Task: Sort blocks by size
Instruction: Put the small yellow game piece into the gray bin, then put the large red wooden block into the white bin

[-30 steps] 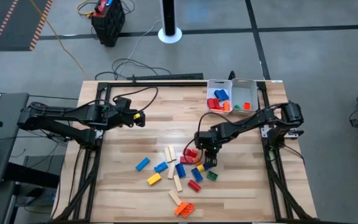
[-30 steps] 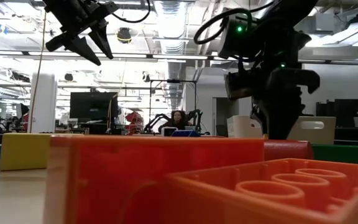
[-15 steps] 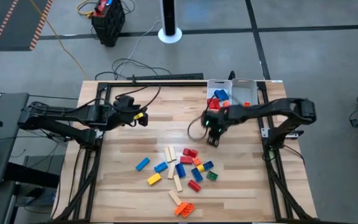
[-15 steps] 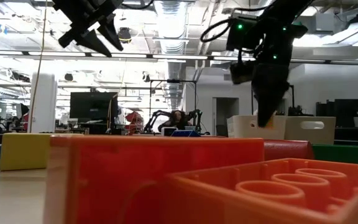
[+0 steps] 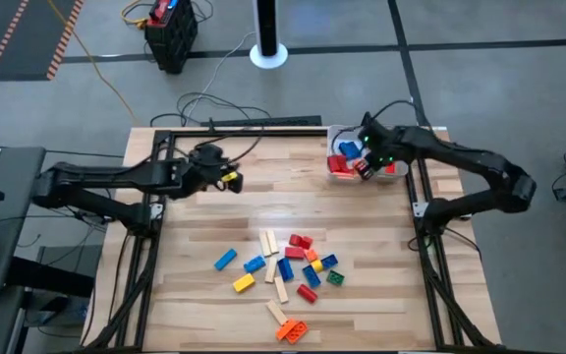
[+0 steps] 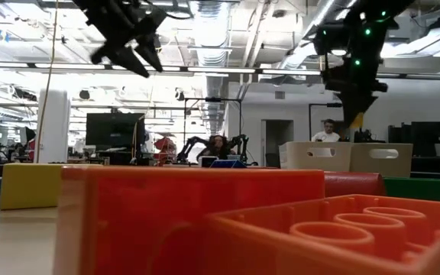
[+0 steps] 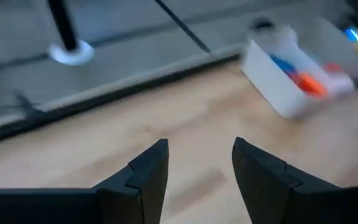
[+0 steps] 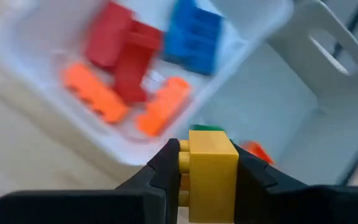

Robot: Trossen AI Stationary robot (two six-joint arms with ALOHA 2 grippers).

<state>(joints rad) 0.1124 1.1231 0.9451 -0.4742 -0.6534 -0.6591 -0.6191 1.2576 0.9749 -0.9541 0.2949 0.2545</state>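
My right gripper (image 5: 366, 168) hangs over the white trays (image 5: 382, 129) at the table's far right, shut on a small yellow block (image 8: 213, 167). It also shows in the low view (image 6: 355, 118). One tray (image 8: 36, 25) holds red, blue and orange blocks. The neighbouring tray (image 8: 272, 106) holds a green and an orange piece. Loose blocks and pale wooden bars (image 5: 285, 267) lie flat on the table's near middle. My left gripper (image 5: 234, 180) hovers open and empty above the table's far left part (image 7: 197, 163). My right gripper pinches the yellow block by two opposite sides (image 8: 191, 163) between its two fingers. The fingers come from above, pointing steeply down. The block is lifted clear, above the wall between the two trays.
A black rail frame (image 5: 161, 197) runs along the table's left, right and far edges. The wood between the pile and the trays is bare. In the low view an orange block (image 6: 205, 221) fills the foreground.
My right gripper has risen from the block pile and swung toward the far right, carrying the yellow block to above the trays, tipping and rolling on the way. My left gripper has shifted a little toward the table's right and rolled.
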